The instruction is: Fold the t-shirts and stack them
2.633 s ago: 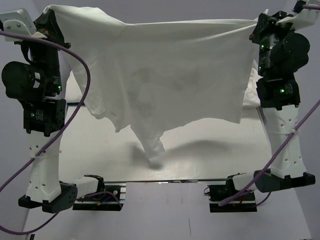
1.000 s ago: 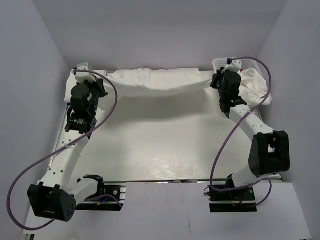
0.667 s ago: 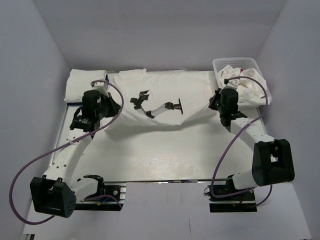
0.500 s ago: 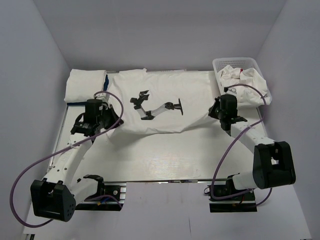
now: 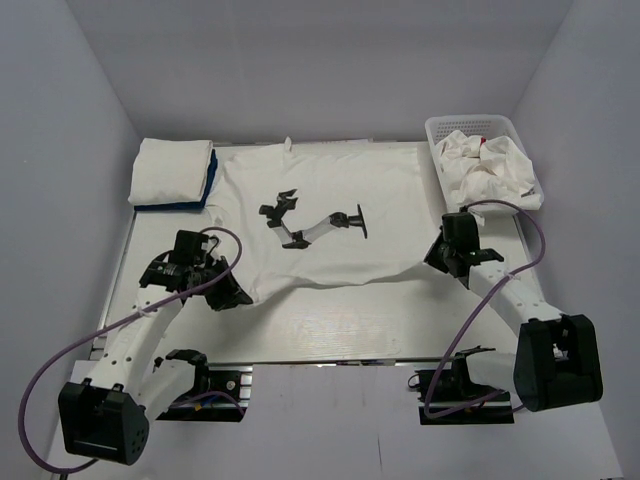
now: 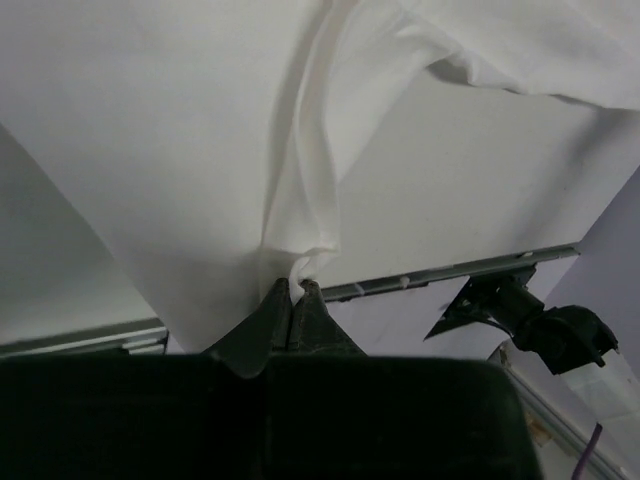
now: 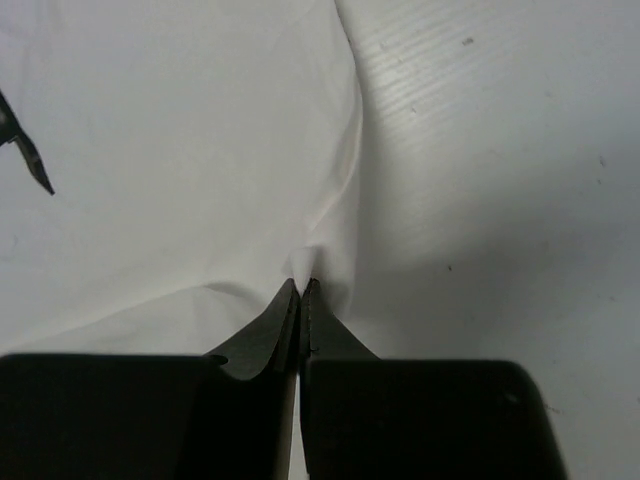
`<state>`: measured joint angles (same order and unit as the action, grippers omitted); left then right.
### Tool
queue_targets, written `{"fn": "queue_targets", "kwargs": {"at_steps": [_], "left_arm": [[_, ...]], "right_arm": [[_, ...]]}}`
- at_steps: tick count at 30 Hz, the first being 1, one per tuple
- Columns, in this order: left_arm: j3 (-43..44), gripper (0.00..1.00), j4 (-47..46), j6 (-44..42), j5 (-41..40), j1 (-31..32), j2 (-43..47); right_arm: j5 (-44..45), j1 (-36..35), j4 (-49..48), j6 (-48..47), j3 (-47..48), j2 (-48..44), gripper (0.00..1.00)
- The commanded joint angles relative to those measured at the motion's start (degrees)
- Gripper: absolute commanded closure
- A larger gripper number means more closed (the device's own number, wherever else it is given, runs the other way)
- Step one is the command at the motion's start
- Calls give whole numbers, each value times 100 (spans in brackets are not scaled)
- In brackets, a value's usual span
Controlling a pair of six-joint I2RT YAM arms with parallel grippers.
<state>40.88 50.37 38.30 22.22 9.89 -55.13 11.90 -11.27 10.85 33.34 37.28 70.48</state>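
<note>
Top external: left end effector (image 5: 238, 296) and right end effector (image 5: 433, 258) clamped on shirt (image 5: 320, 195) spread beyond them; stack (image 5: 172, 170) folded, basket (image 5: 470, 121) heap (image 5: 490, 165) pending.

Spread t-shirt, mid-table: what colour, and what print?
White t-shirt with a black-and-grey graphic across its middle; the top external view shows it best.

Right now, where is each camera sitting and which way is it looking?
Top camera: sits high behind the arms, looks down on the table; shows both arms, the shirt spread flat, a folded pile and a basket.
Left wrist camera: rides the left arm, looks along the left gripper, shut on the shirt's edge.
Right wrist camera: rides the right arm, looks along the right gripper, pinching the shirt too.
Shared: all three see that shirt; the top one also shows both grippers.
</note>
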Motion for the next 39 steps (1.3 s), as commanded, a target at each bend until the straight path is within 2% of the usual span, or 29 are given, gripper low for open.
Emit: {"fn": "queue_targets", "kwargs": {"at_steps": [1, 5, 9, 10, 13, 14, 16, 17, 18, 19, 20, 21, 24, 27, 28, 29, 31, 32, 35, 38, 39], "left_arm": [[200, 100, 1035, 160, 108, 13, 187], [201, 100, 1589, 160, -42, 13, 362], [-291, 100, 1818, 380, -42, 13, 600], [-378, 100, 1879, 484, -42, 13, 600], [-678, 100, 1933, 555, 124, 13, 661], [-678, 92, 2002, 608, 177, 13, 662], [-678, 62, 2222, 608, 247, 13, 732], [-513, 34, 2327, 504, 248, 13, 732], [-450, 2, 2398, 450, 300, 13, 732], [-380, 0, 2460, 450, 301, 13, 732], [-240, 0, 2512, 450, 301, 13, 671], [-160, 0, 2513, 372, 301, 13, 592], [471, 0, 2083, 143, 152, 13, -22], [1525, 0, 1749, -129, -357, 13, -916], [1789, 0, 1670, -252, -654, 13, -1120], [2174, 0, 1347, -305, -962, 13, -1436], [2458, 0, 968, -254, -1097, -57, -1736], [2459, 0, 453, -253, -1097, -110, -1894], [2669, 0, -383, -148, -1307, -110, -2676], [3161, 0, -703, -69, -1902, -110, -3712], [3572, 0, -704, -69, -2062, -110, -4002]], "right_arm": [[330, 28, 892, 304, 174, -253, 100], [331, 19, 1243, 401, -9, -377, 100], [470, 19, 1779, 726, -19, -377, 99], [567, 19, 1867, 831, -27, -377, 92], [928, 28, 2420, 1366, -142, -351, 83], [928, 28, 2517, 1472, -150, -351, 81], [998, 28, 2895, 1894, -124, -394, 73], [1033, 37, 2983, 2026, -81, -438, 56], [1164, 19, 3176, 2088, -45, -517, 44], [1244, 37, 3247, 2176, -19, -544, 31], [1297, 37, 3283, 2150, 120, -605, 11], [1384, 28, 3292, 2176, 192, -649, 10], [1412, 2, 3117, 1931, 699, -719, 10], [842, -7, 2441, 1089, 912, -755, 10], [405, -24, 2291, 974, 1000, -764, 10], [227, -51, 1724, 720, 983, -764, 10], [-46, -104, 1151, 349, 939, -694, 10], [-535, -139, 808, -8, 931, -606, 10], [-1128, -332, 358, -361, 1166, -53, 10], [-937, -604, 286, -443, 1790, 825, 10], [-761, -657, 347, -460, 1948, 1210, 10]]}}
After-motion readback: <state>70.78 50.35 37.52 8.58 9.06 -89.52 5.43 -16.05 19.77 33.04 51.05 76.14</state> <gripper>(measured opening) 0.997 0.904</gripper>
